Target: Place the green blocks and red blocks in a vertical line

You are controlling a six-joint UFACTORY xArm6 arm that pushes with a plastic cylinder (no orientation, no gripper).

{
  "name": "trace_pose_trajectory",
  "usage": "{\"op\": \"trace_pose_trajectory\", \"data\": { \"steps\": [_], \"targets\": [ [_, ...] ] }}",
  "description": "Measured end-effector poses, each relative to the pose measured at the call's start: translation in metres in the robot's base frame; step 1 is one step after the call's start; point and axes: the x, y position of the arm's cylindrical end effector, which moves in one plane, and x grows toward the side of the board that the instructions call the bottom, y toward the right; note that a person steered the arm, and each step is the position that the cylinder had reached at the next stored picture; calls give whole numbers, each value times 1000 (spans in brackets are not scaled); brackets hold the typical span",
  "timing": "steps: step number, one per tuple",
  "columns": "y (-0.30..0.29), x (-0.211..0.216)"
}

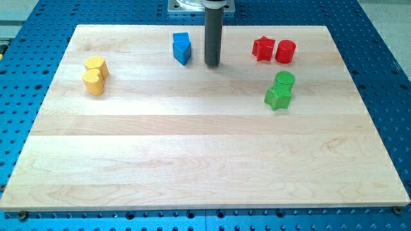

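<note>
Green star block (277, 97) nearest the camera on the pale wooden bench (192, 154), green cylinder (284, 79) touching at 12 o'clock, red star (262, 49) and red cylinder (286, 51) beyond, my tip (212, 65) beside blue block (182, 48), no jaws fitted.

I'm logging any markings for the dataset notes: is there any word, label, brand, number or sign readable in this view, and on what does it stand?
None: no readable text anywhere.
The light wooden board, the blue perforated table, the dark rod with my tip, and the red, green, blue and yellow blocks all show plain surfaces.
</note>
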Motion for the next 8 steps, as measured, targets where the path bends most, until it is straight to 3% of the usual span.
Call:
{"op": "trace_pose_trajectory", "data": {
  "steps": [2,4,5,6,7,8],
  "targets": [
    [0,1],
    [33,74],
    [34,70],
    [70,78],
    [75,112],
    [119,145]
  ]
}}
